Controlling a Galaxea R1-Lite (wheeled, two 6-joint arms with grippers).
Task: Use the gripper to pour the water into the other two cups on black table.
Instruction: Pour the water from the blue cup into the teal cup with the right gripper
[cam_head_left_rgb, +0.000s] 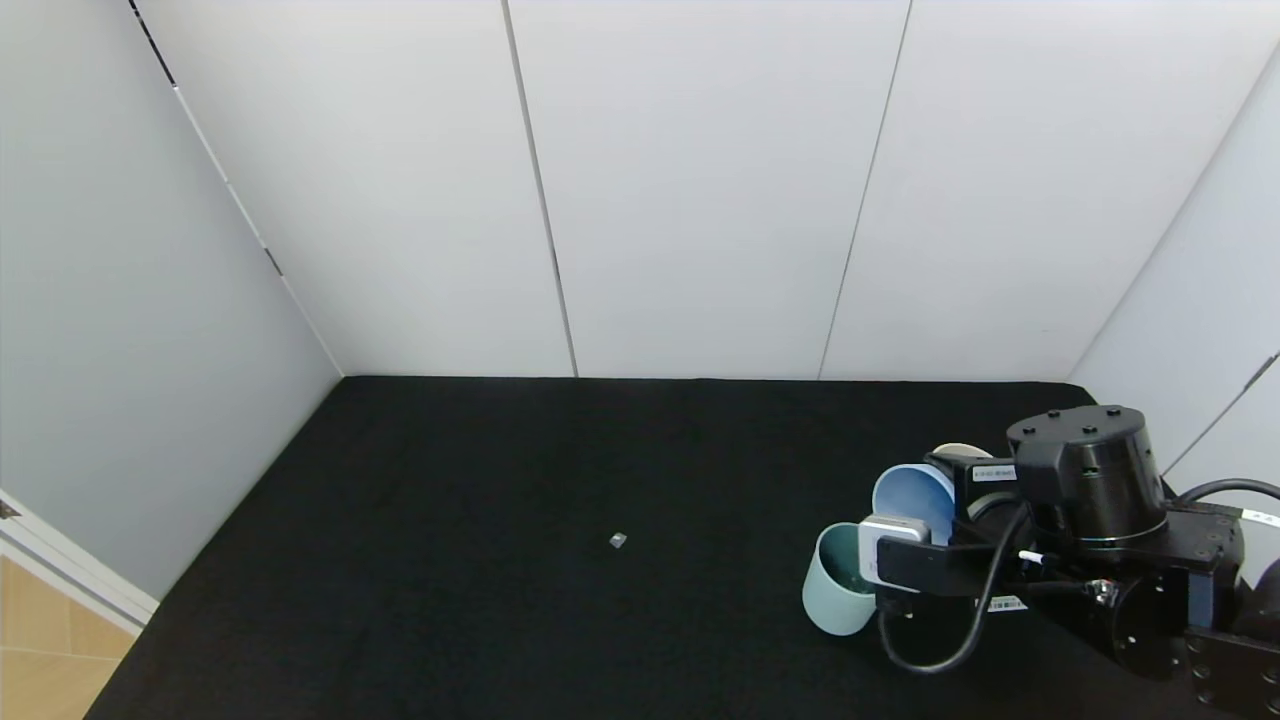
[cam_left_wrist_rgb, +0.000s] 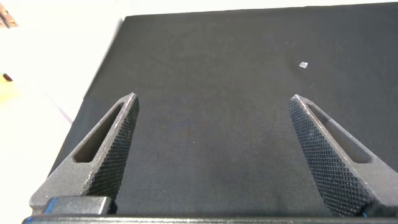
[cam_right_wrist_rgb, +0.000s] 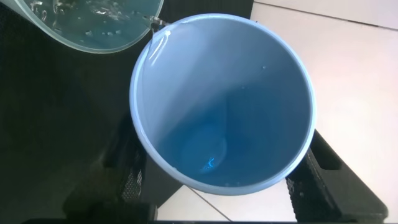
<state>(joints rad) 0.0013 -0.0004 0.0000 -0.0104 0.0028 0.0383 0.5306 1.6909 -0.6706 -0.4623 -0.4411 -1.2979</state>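
Observation:
My right gripper (cam_right_wrist_rgb: 224, 177) is shut on the light periwinkle-blue cup (cam_head_left_rgb: 912, 496), one finger on each side of it. The cup is tilted, its mouth toward the pale mint-teal cup (cam_head_left_rgb: 835, 592) that stands on the black table (cam_head_left_rgb: 480, 560) just below it. In the right wrist view the blue cup (cam_right_wrist_rgb: 224, 99) has a little water left at its bottom. Its lip is over the teal cup (cam_right_wrist_rgb: 93, 22), which holds bubbly water. The cream cup (cam_head_left_rgb: 960, 450) peeks out behind the right arm. My left gripper (cam_left_wrist_rgb: 212, 99) is open and empty above bare table.
A small grey scrap (cam_head_left_rgb: 617, 540) lies mid-table, also in the left wrist view (cam_left_wrist_rgb: 303, 65). White wall panels (cam_head_left_rgb: 700, 200) border the table at the back and both sides. The right arm's bulky joint (cam_head_left_rgb: 1088, 475) stands near the right wall.

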